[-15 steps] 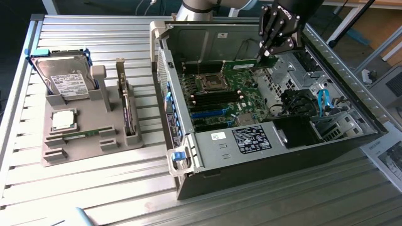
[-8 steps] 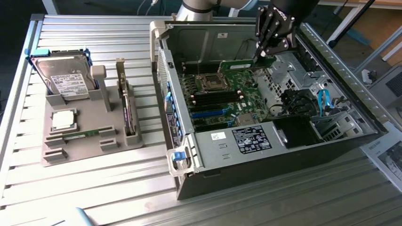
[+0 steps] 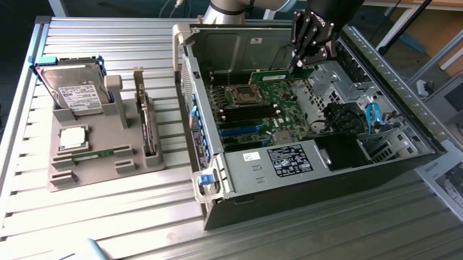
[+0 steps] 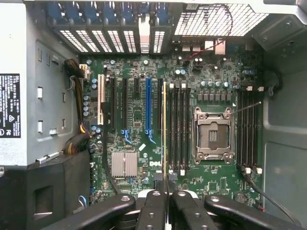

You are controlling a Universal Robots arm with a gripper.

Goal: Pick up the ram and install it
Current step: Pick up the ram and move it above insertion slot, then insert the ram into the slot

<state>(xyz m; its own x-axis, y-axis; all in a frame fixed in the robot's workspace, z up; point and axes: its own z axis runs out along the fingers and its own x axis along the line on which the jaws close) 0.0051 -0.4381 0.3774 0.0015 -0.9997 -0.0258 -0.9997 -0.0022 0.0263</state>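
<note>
My gripper [image 3: 302,64] hangs over the open computer case [image 3: 210,179], shut on the ram [image 3: 278,76], a thin green stick held lengthwise just above the motherboard [image 3: 268,108]. In the wrist view the ram [image 4: 165,134] appears edge-on as a thin yellow-green line, pinched between the black fingers [image 4: 152,206] of the gripper [image 4: 165,197]. It runs alongside the row of black memory slots [image 4: 178,129] next to the empty processor socket [image 4: 213,134], close to the nearest slot. I cannot tell whether it touches a slot.
A grey parts holder [image 3: 87,173] on the slatted table, at the exterior view's left, carries a hard drive [image 3: 72,92], a square silver processor [image 3: 72,138] and a dark expansion card [image 3: 147,127]. Inside the case are a power supply [image 3: 289,160], cables [image 3: 372,116] and more slots [image 4: 249,129].
</note>
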